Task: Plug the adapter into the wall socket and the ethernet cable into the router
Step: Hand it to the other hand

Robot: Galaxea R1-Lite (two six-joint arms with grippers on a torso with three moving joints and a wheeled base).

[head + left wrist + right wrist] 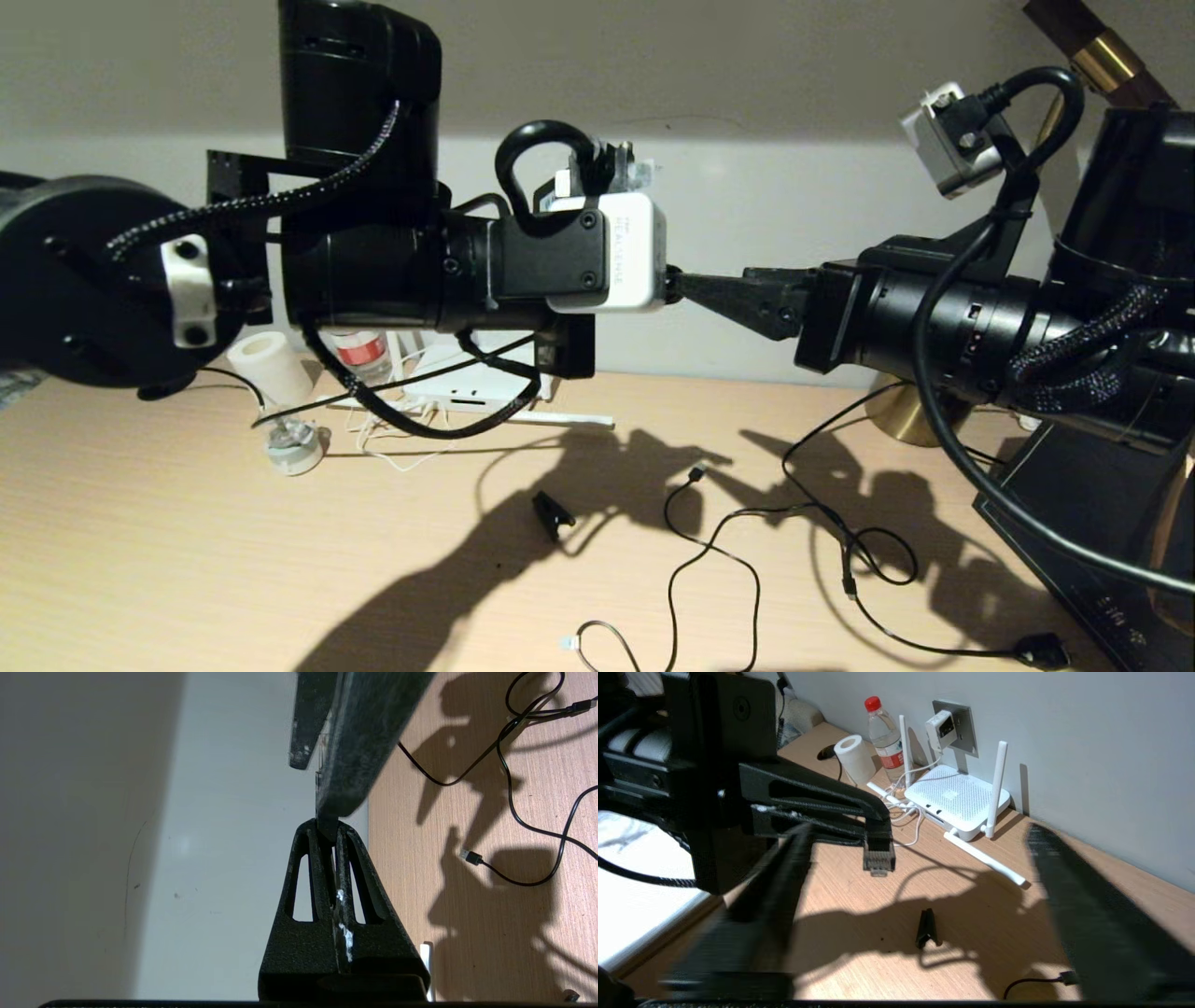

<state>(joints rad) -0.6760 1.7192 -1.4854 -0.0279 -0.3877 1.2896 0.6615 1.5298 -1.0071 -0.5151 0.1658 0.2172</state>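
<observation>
Left gripper (878, 833) raised above the surface (187, 560), fingers pinching ethernet cable (879, 858) connector, right gripper (317, 760) fingers spread just beside, adapter (941, 729) in wall socket (964, 725), router (957, 798) far left below.

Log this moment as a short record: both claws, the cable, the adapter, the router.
left claw: shut on the ethernet cable at its connector, held above the table
right claw: open, facing the left claw's tip, close to it
adapter: plugged into the wall socket
router: on the table below the socket, ethernet cable not yet in it
</observation>
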